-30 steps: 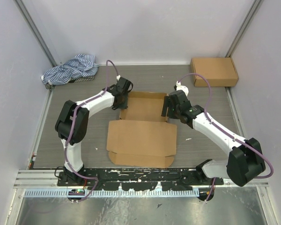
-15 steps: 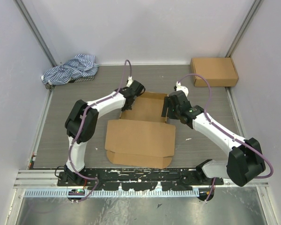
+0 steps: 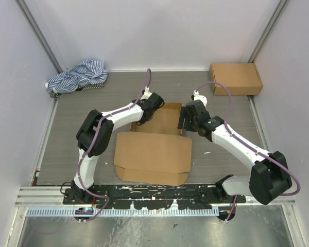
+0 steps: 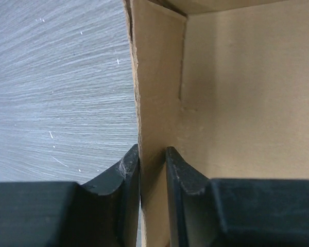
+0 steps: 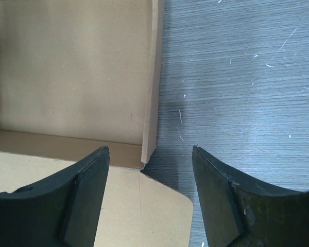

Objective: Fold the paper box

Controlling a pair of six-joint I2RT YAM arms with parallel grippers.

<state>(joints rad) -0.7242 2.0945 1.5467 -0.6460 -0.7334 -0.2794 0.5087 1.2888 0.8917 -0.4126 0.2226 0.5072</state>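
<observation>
The paper box point(image 3: 154, 149) lies half folded in the middle of the table, its front panel flat and its back tray point(image 3: 162, 118) with walls raised. My left gripper point(image 3: 142, 118) stands at the tray's left wall; in the left wrist view the gripper point(image 4: 152, 157) has its jaws closed on that upright wall point(image 4: 157, 77), one finger outside and one inside. My right gripper point(image 3: 182, 121) hovers at the tray's right side. In the right wrist view that gripper point(image 5: 150, 149) is open, straddling the right wall's near corner point(image 5: 150, 139) without touching it.
A second, closed brown cardboard box point(image 3: 235, 78) sits at the back right corner. A blue-and-white striped cloth point(image 3: 77, 76) is bunched at the back left. Grey walls close in the table on three sides.
My left arm has turned its gripper at the tray's left wall, and its jaws now hold that wall. The box has shifted slightly to the left. The right arm stayed put.
</observation>
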